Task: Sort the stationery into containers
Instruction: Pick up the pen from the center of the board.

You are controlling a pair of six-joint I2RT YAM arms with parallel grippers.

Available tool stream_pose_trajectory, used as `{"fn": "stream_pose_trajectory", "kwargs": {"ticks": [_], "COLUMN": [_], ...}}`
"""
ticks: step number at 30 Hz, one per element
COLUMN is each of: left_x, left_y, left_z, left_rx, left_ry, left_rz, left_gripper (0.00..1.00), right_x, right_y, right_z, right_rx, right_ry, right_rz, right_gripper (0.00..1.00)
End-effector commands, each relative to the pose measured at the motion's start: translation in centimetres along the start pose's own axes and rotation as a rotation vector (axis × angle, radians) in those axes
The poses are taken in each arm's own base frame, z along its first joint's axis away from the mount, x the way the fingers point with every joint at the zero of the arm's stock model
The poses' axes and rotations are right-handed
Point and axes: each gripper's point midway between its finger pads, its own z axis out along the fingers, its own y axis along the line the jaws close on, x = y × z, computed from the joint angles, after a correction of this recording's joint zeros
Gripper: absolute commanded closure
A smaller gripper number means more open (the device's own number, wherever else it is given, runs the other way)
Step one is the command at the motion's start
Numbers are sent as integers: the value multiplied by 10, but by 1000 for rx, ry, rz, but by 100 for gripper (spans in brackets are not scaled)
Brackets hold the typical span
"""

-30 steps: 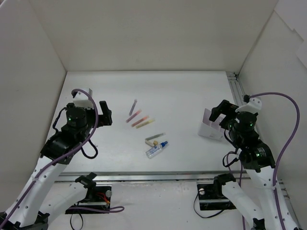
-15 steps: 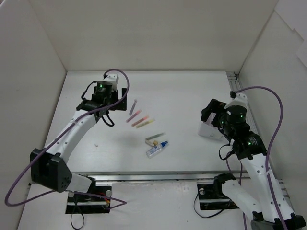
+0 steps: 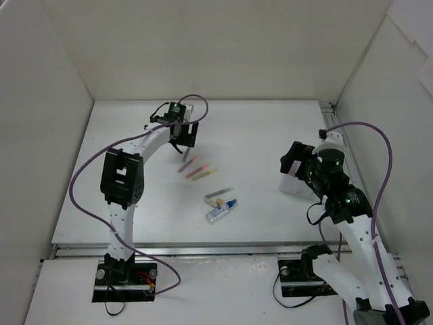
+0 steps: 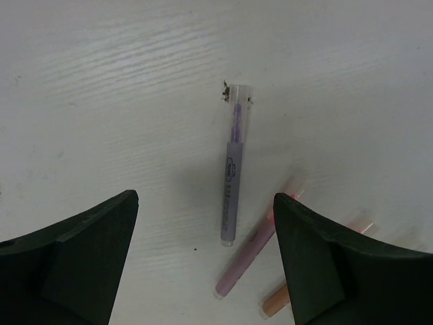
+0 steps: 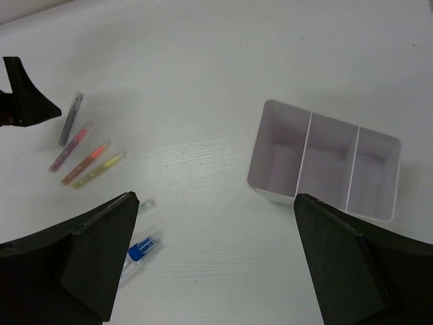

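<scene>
Left end effector (image 3: 183, 137), newly swung from the near left, hovers released over the purple pen (image 4: 231, 179) for a first pick; right end effector (image 3: 295, 160) likewise released.

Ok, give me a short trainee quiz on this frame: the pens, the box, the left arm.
1. True or false: a pen lies inside the white box.
2. Which pen lies between the open fingers of the left gripper in its wrist view? A purple pen; B yellow-green pen; C grey pen.
3. How many compartments does the white box have?

Key: 1 false, every compartment is bare. 2 A. 3 three.
</scene>
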Motion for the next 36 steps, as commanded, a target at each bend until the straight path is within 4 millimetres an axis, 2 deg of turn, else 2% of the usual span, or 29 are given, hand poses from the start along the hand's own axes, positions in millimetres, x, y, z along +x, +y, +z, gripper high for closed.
{"fn": "stream_pose_trajectory", "kwargs": {"ticks": [1,9,14,20,26,28,30,32,34,36], "left_x": [-16,2,17,27,34,38,43,44,42,31], "left_y": [-5,-4,0,-8,-9,-11,-12,-12,-12,-9], "left_z": [-11,14,22,28,34,38,41,42,41,37], "left_rx": [5,-1,-22,3,12,21,28,26,25,10], "left_ry": [-30,32,66,82,100,109,120,122,119,90], "left_rz": [30,15,21,25,19,17,18,15,15,15], "left_gripper": [24,46,49,52,69,82,87,98,100,100], "right_x": [-14,-8,-3,-2,-7,-9,-9,-5,-3,0], "right_y": [7,4,3,3,35,42,46,52,57,68], "right_z": [1,9,13,28,40,41,44,45,49,49], "right_rx": [-29,-13,-4,16,-104,-127,-138,-160,-179,-219], "right_ry": [-62,-32,-16,9,27,26,26,35,45,57], "right_rz": [-16,-19,-21,13,28,36,46,47,50,44], "right_gripper": [2,2,2,2,2,2,2,2,2,2]}}
